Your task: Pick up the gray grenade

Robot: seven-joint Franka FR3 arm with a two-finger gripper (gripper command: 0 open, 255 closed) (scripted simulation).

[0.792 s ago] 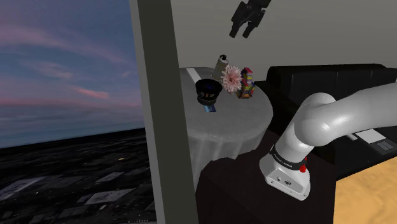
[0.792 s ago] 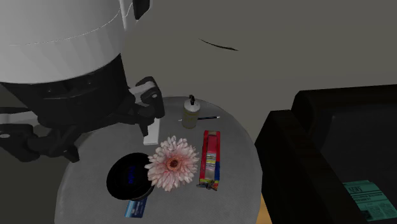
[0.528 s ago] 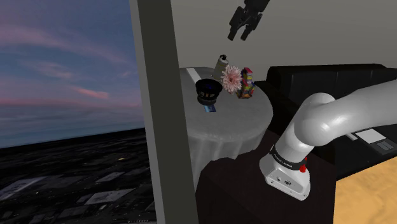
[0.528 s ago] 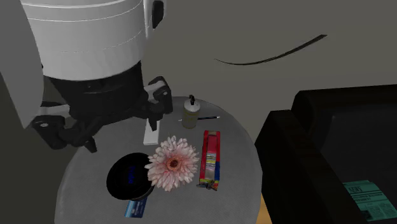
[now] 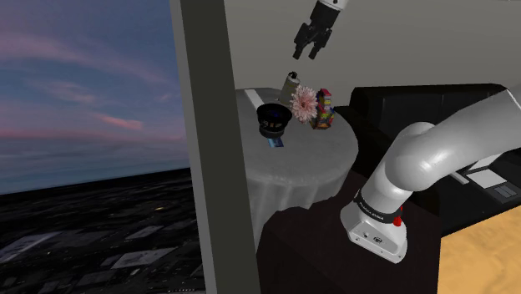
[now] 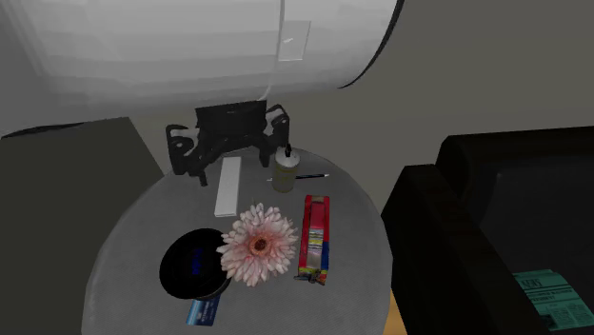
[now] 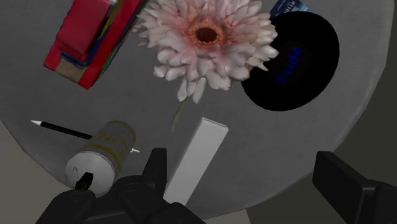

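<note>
We see the gripper [image 5: 305, 48] hanging in the air above the far side of a round table [image 6: 366, 276] draped in grey. Its two black fingers are spread wide and there is nothing between them. In the wrist view one finger [image 7: 156, 168] comes up between the grenade [image 7: 102, 155] and a white bar [image 7: 198, 156]. The other finger is cut off by the frame's edge.

The grenade is a pale olive-grey cylinder with a lighter cap. In the second exterior view it stands at about 1 o'clock on the tabletop [image 6: 285, 171], near the rim. The gripper [image 6: 228, 157] is at its 10 o'clock there, and we cannot tell from this view whether they are level. In the shoulder view the grenade [image 5: 289, 82] is a small pale shape at 11 o'clock of the pink flower [image 5: 304, 102], too small to read. The tiny fitting on its side in the wrist view is hard to make out.

A thin black pencil [image 6: 310, 176] lies just beside the grenade at its 3 o'clock. The flower [image 6: 257, 245] sits mid-table, with a red box [image 6: 315, 236] at its 3 o'clock. A black cap [image 6: 193, 265] at its 8 o'clock covers a small part of a blue card [image 6: 205, 310].

The gripper's body hides the near end of the white bar in the wrist view. A huge white arm link [image 6: 190, 48] blocks the upper second exterior view. A dark wall edge [image 5: 213, 150] hides the table's 9 o'clock side in the shoulder view. A black sofa [image 6: 495, 219] runs off frame.
</note>
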